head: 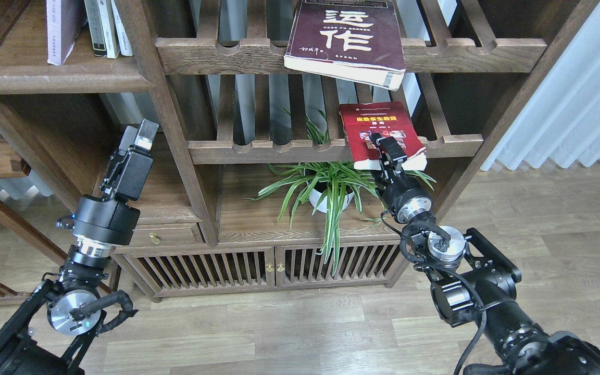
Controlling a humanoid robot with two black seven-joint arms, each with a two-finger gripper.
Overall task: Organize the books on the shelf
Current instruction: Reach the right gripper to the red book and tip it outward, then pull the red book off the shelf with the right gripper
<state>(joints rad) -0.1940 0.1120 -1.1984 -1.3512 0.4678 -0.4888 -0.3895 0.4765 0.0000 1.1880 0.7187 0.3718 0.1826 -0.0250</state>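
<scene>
Glossy red book [378, 130], maroon paperback [349, 39], on matt wooden racks [331, 152].

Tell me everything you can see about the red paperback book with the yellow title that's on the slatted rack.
The red paperback book with a yellow title has a glossy red cover with small photos under the title and pale page edges showing at its lower right. It lies flat, slightly skewed, on the lower dark wooden slatted rack, its front end overhanging the scalloped rail above the green potted plant. The right gripper meets that front end, fingers over the cover; whether they are closed on it is unclear.
</scene>
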